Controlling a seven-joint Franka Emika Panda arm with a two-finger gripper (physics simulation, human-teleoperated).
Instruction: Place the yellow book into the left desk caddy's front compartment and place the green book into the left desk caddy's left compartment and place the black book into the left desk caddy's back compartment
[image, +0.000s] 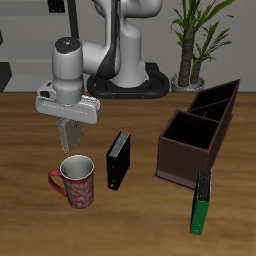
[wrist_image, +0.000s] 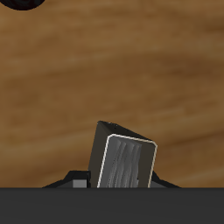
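My gripper (image: 71, 140) hangs above the table, just behind the mug, and is shut on the yellow book (image: 70, 132), a small dull grey-tan one. The wrist view shows that book (wrist_image: 127, 163) close up between the fingers, pale page edges facing the camera, with bare wood beneath it. The black book (image: 118, 160) stands upright on the table beside the mug. Nearer the front edge, the thin green book (image: 202, 203) stands upright just in front of the left desk caddy (image: 178, 160). The dark maroon caddy is open-topped and looks empty.
A red-and-white patterned mug (image: 76, 184) stands in front of the gripper. A potted plant (image: 192, 45) stands at the back behind the caddy. The robot's base (image: 125, 75) sits at the back middle.
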